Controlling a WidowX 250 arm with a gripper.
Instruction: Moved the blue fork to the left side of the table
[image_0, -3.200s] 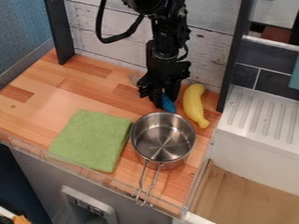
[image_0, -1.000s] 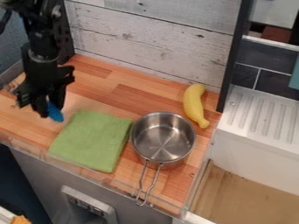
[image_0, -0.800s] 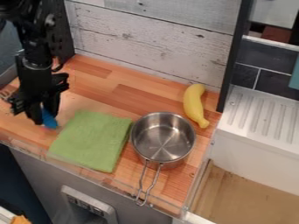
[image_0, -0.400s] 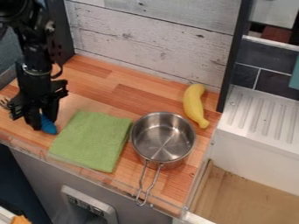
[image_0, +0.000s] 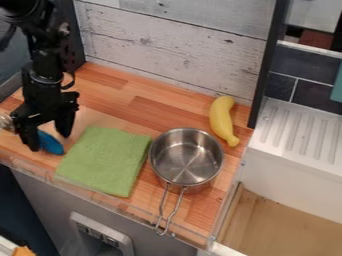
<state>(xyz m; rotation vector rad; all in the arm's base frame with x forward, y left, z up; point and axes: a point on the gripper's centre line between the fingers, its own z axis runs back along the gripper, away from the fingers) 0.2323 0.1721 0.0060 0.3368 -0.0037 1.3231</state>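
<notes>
- The black gripper (image_0: 49, 142) is low over the left part of the wooden counter (image_0: 100, 112), its fingers spread apart.
- The blue fork (image_0: 51, 143) is at the counter's left, its handle beside the green cloth (image_0: 105, 161), its metal head near the view's left edge.
- Right of the cloth stands a steel pot (image_0: 187, 157), a yellow banana (image_0: 221, 120) just behind it.

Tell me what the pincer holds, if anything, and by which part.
Nothing is held: the pincer is open, fingers spread, at the blue fork.
</notes>
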